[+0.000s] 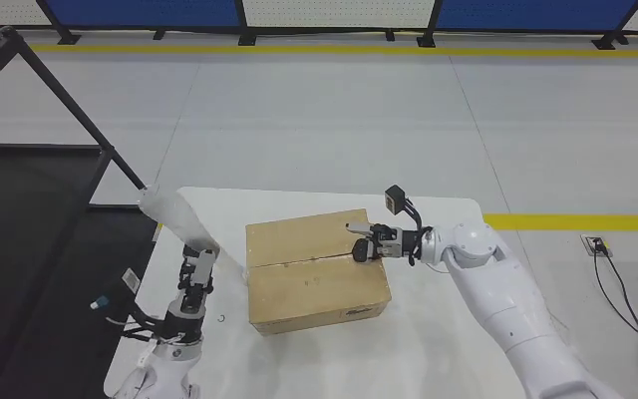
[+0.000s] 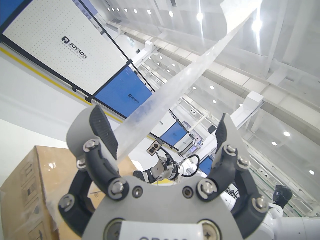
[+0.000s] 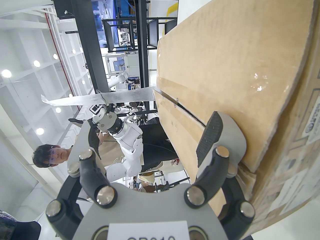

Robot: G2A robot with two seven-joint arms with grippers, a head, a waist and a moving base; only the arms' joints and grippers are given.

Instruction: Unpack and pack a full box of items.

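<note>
A closed cardboard box [image 1: 314,269] stands in the middle of the white table [image 1: 439,339], its two top flaps meeting at a seam. My right gripper [image 1: 361,242] is open at the box's right top edge. One of its fingers [image 3: 212,136] lies against the box top [image 3: 225,63] beside the seam, and the other hangs free. My left gripper [image 1: 197,257] is off the box's left side, open and pointing up. A long strip of clear tape [image 2: 190,73] sticks to one of its finger pads [image 2: 105,131]. The strip [image 3: 100,99] runs back to the seam's end.
A black metal frame [image 1: 60,199] stands left of the table. A small ring-shaped item [image 1: 220,319] lies on the table near the left arm. The table's front right part is bare, and open floor lies beyond the far edge.
</note>
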